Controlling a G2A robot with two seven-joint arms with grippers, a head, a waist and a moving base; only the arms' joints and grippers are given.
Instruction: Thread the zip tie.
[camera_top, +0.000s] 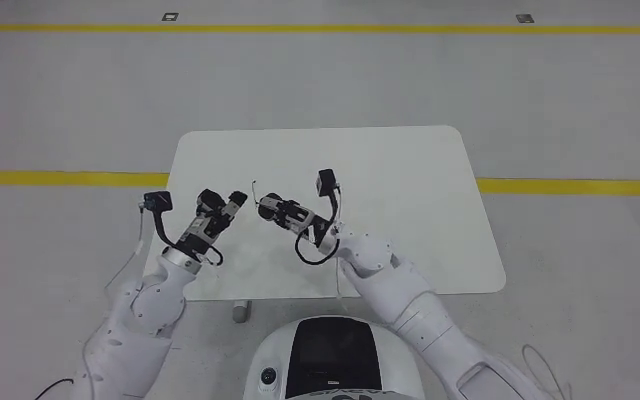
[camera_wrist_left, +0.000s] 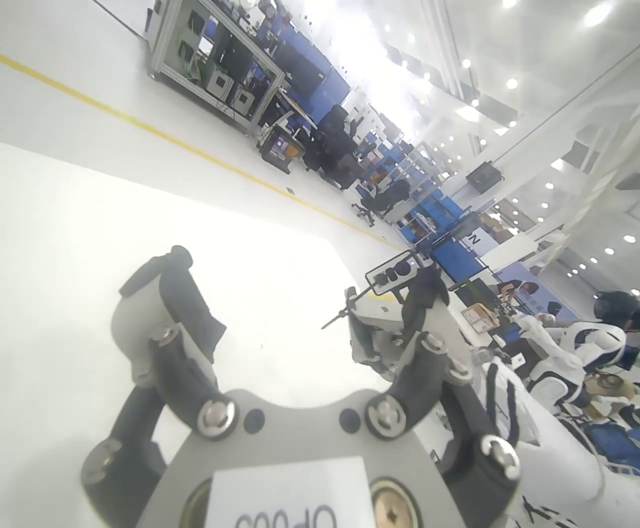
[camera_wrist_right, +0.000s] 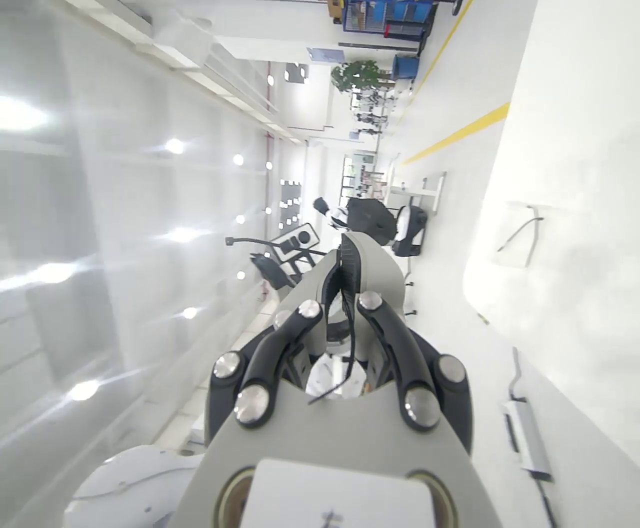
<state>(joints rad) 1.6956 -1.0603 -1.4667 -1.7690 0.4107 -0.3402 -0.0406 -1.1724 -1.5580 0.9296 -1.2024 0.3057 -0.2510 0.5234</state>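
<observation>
The zip tie (camera_top: 255, 193) is a thin black strip held above the white table (camera_top: 400, 200) near its front left. My right gripper (camera_top: 268, 209) is shut on it. In the right wrist view the zip tie (camera_wrist_right: 348, 280) runs between the closed fingers of the right gripper (camera_wrist_right: 350, 245), and its tail sticks out toward the wrist. My left gripper (camera_top: 224, 198) is open just left of the tie, with nothing in it. In the left wrist view the left gripper (camera_wrist_left: 300, 285) is spread wide, and the zip tie (camera_wrist_left: 344, 309) points out of the right gripper (camera_wrist_left: 362, 325) beyond one finger (camera_wrist_left: 425, 295).
The table's front edge (camera_top: 300, 295) lies just behind both wrists, and its left edge (camera_top: 172, 190) is close to my left arm. Bare tabletop stretches away to the back and right. Yellow floor lines (camera_top: 560, 186) run past the table.
</observation>
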